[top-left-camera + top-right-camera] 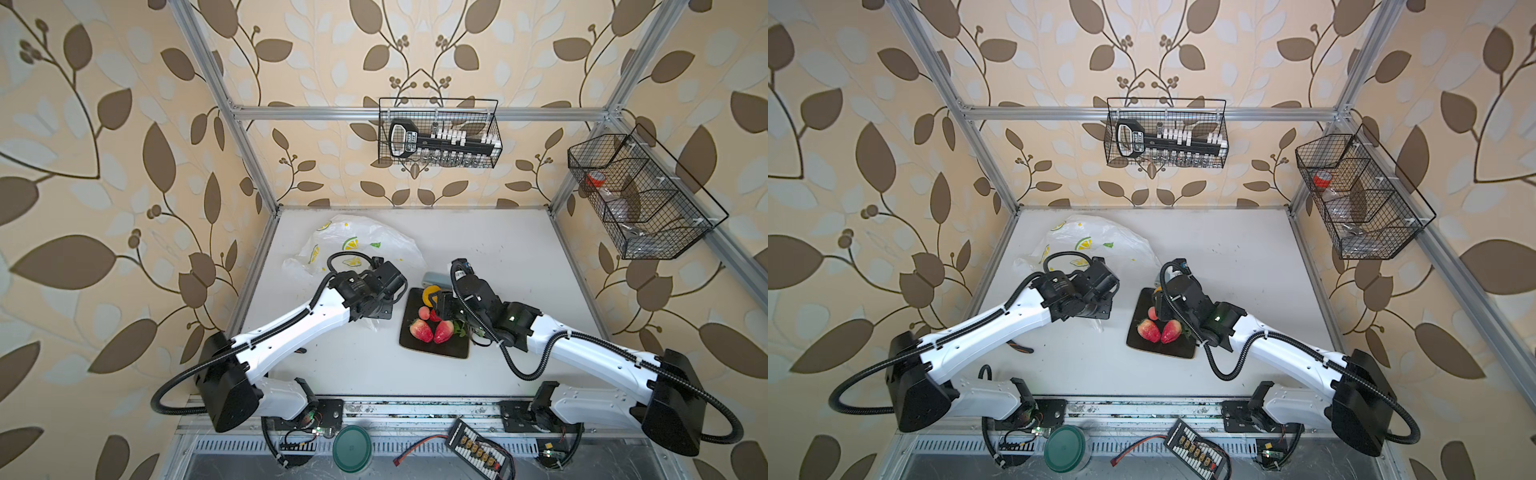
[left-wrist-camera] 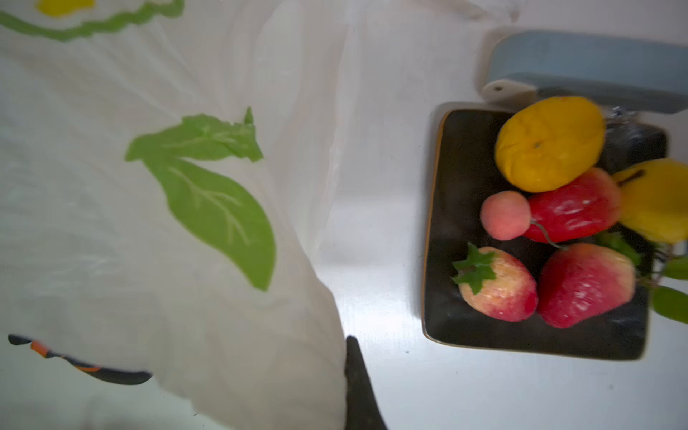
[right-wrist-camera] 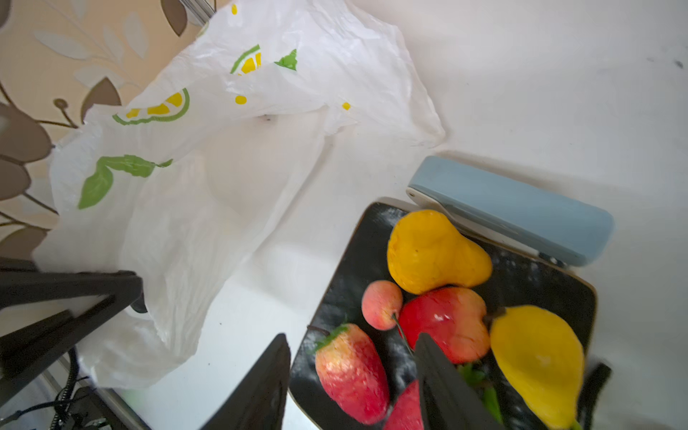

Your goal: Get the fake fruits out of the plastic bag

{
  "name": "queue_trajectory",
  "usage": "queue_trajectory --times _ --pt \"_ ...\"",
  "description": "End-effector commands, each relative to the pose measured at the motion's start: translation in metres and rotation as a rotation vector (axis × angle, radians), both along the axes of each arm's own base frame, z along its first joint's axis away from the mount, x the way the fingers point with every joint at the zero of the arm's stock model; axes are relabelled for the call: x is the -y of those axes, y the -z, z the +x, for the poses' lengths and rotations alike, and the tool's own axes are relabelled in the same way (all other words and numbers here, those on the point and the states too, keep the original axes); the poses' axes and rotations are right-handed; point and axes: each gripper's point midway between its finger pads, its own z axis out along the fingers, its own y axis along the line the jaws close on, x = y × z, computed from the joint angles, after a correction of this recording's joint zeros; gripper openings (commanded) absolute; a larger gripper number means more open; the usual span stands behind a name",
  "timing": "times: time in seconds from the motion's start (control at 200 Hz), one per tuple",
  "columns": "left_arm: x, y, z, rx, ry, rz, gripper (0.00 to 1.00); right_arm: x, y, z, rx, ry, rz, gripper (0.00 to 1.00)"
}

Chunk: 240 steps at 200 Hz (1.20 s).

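You are looking at seven fruit pieces, all lying on the one black tray (image 1: pixel 432 351): two strawberries (image 1: pixel 420 330), two pears (image 3: pixel 536 365), one small peach (image 2: pixel 504 215), one larger red fruit (image 2: pixel 573 204) and one leafy sprig (image 2: pixel 674 301).

The one bag (image 1: pixel 365 237) is sprawling crumpled at the back left of the table (image 1: pixel 478 249). Its length is running toward the tray, and its near edge is hiding under your left arm.

Your left gripper (image 2: pixel 350 340) is sitting closed at that edge. Only one finger is showing, so it is probably pinching the bag. Your right gripper (image 3: pixel 352 337) is hovering over the tray with its fingers apart, covering the paler pear in both top views.

The strawberries are lying side by side, the left one's cap pointing back toward the bag. The paler pear is lying on its side, stem end toward the red fruit.

One pair of pliers (image 2: pixel 111 376) is showing beside the bag. One pale blue case (image 3: pixel 513 212) is sitting against the tray's far edge.
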Motion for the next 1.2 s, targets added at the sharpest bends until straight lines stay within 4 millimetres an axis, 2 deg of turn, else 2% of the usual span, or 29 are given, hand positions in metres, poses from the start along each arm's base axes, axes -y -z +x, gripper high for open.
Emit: queue_trajectory --times 0.0,0.145,0.325,0.425,0.515,0.59,0.76,0.88,0.995,1.125,1.195 --pt "-0.002 -0.034 -0.001 0.052 0.082 -0.085 0.00 -0.040 -0.032 0.016 0.043 -0.053 0.172 0.53" --pt "-0.006 -0.055 -0.003 0.067 0.157 -0.246 0.00 -0.078 -0.038 0.031 0.054 -0.089 0.291 0.51" --pt "-0.009 -0.069 -0.010 0.087 0.240 -0.294 0.00 -0.125 -0.043 0.057 0.127 -0.119 0.337 0.48" --pt "-0.012 -0.077 -0.013 0.117 0.259 -0.323 0.00 -0.156 -0.032 0.064 0.165 -0.178 0.343 0.47" --pt "-0.023 -0.077 -0.014 0.131 0.250 -0.299 0.00 -0.184 -0.026 0.066 0.272 -0.277 0.297 0.46" --pt "-0.031 -0.076 -0.017 0.130 0.241 -0.297 0.00 -0.203 -0.010 0.069 0.320 -0.368 0.236 0.45" --pt "-0.039 -0.082 -0.017 0.156 0.217 -0.347 0.00 -0.217 0.028 0.074 0.491 -0.524 0.050 0.44" --pt "-0.043 -0.075 -0.025 0.146 0.237 -0.332 0.00 -0.227 0.045 0.079 0.557 -0.623 -0.046 0.45" --pt "-0.046 -0.081 -0.032 0.192 0.274 -0.319 0.00 -0.242 0.065 0.075 0.593 -0.733 -0.103 0.44" --pt "-0.049 -0.084 -0.037 0.218 0.295 -0.305 0.00 -0.257 0.081 0.076 0.594 -0.771 -0.126 0.45" --pt "-0.048 -0.086 -0.039 0.220 0.309 -0.312 0.00 -0.261 0.082 0.087 0.568 -0.719 -0.100 0.46"
